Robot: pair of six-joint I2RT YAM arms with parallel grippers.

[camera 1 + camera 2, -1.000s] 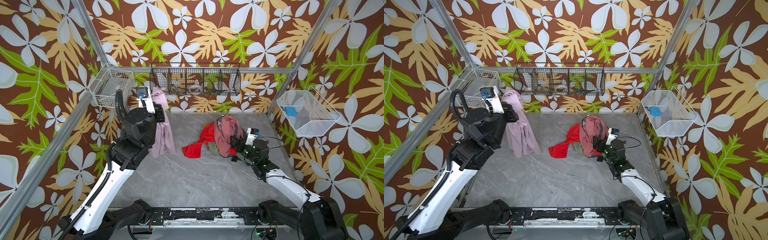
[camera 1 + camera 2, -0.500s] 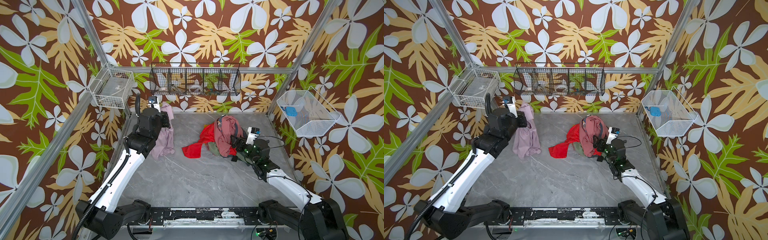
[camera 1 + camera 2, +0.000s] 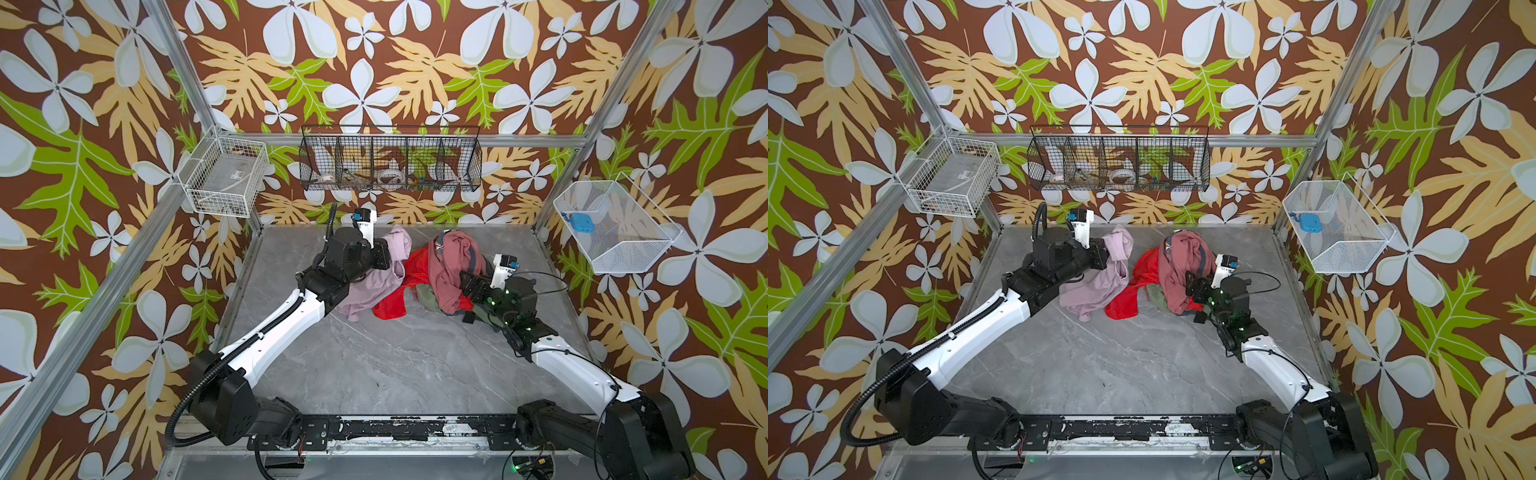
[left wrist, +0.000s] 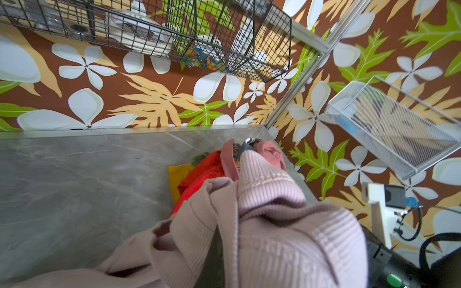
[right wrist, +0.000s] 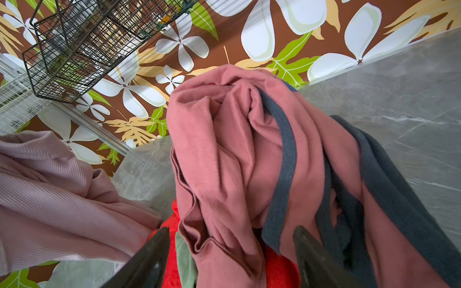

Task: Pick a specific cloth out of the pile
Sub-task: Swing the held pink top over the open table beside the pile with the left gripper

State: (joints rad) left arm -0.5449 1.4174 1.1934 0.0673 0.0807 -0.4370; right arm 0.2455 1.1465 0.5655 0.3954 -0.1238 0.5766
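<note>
The grey marble table [image 3: 395,374] was closed in by patterned walls [image 3: 374,83] at the back and on both sides, with the arms' mounting rail [image 3: 395,428] along its front edge. Its front half, between the two arms, lay bare and offered the only wide room for movement. The pile [image 3: 451,270] sat right of centre toward the back. A dusty-rose garment [image 3: 453,257] lay uppermost, a red cloth [image 3: 390,303] spread leftward over the table, and olive and dark grey-blue fabric showed lower down. The cloth [image 3: 376,286], pale lilac and ribbed, lay just left of the pile with its right edge touching the red cloth. Most of it rested on the table, while its upper part was bunched upward at the left gripper [image 3: 386,257]. In the left wrist view the cloth [image 4: 274,224] covered most of that gripper's fingers; the jaws were together, clamped on the cloth. The right gripper [image 5: 232,261] stood low at the pile's right side with its jaws wide apart. Its fingers [image 5: 149,264] straddled the dusty-rose and grey-blue folds, and the pile stood between it and the cloth.
</note>
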